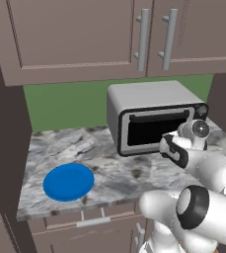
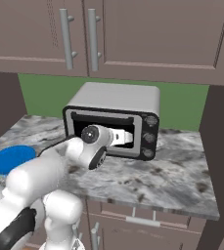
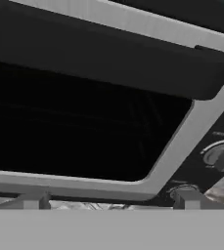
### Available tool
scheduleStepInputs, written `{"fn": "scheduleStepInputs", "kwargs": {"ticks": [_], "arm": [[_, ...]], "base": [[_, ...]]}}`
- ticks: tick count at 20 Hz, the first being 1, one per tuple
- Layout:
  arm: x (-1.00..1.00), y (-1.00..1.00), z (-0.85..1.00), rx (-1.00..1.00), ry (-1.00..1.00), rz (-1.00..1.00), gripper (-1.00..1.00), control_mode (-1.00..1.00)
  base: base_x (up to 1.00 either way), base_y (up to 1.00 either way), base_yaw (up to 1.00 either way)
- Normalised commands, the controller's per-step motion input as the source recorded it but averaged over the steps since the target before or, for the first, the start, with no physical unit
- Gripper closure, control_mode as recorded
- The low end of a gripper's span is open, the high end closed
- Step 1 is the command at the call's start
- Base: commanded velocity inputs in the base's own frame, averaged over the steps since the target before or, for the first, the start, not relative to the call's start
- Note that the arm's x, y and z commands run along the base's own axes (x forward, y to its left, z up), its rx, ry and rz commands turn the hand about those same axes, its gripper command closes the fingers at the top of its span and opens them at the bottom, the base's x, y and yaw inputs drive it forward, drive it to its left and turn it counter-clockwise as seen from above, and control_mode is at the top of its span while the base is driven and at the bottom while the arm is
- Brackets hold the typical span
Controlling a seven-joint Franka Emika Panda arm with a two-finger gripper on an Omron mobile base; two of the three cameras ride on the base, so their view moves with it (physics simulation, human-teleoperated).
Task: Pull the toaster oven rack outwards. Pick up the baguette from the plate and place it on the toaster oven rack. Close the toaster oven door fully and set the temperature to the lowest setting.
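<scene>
**At the toaster oven front, door shut, gripper wide apart**

On the marble counter [image 1: 109, 173] sits the toaster oven [image 1: 149, 99], back near the green wall [image 1: 60, 104]. It's a silver box w/ a dark front. The toaster oven door [image 1: 156, 129] looks shut, standing upright vs. the front. Its dark bar handle [image 3: 108, 58] runs along the top edge of the door, and the dark glass window [image 3: 74, 127] is below it. Thru the glass you can just make out thin lines, maybe the toaster oven rack [image 3: 133, 117], but it's too dark to be sure. The baguette can't be seen thru the dark glass either.

The knob panel [image 2: 150, 134] is on the right side of the oven, w/ small round knobs stacked up. One knob [image 3: 220, 157] shows close up in the hand view, just right of the door frame.

The gripper [image 2: 128, 137] is right in front of the door, near its right part, pointing at the oven. Its fingers are spread wide apart and hold nothing. One fingertip [image 3: 184, 197] pokes up low in the hand view, below the door's bottom corner.

The blue plate [image 1: 68, 182] lies flat on the counter, well apart from the oven, off to the left near the front edge. The plate's top is bare blue.

Brown cabinets [image 1: 85, 34] w/ long metal handles [image 1: 143, 39] hang above the oven.
</scene>
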Motion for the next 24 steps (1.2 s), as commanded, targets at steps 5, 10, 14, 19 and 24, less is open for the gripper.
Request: {"fn": "scheduleStepInputs", "kwargs": {"ticks": [5, 10, 14, 19, 24], "arm": [[-0.05, -0.54, 0.95, 0.11, 0.62, 0.00, -1.00, -1.00], [-0.21, -0.73, -0.02, 0.30, 0.25, 0.00, -1.00, -1.00], [-0.22, -0.08, -0.02, 0.11, -0.05, 0.01, -1.00, -1.00], [0.05, -0.05, -0.12, 0.00, -0.14, 0.00, -1.00, -1.00], [0.30, -0.02, -0.59, -0.02, -0.08, 0.00, -1.00, -1.00]], "base": [[0.00, 0.00, 0.00], [0.00, 0.00, 0.00], [0.00, 0.00, 0.00], [0.00, 0.00, 0.00], [0.00, 0.00, 0.00]]}}
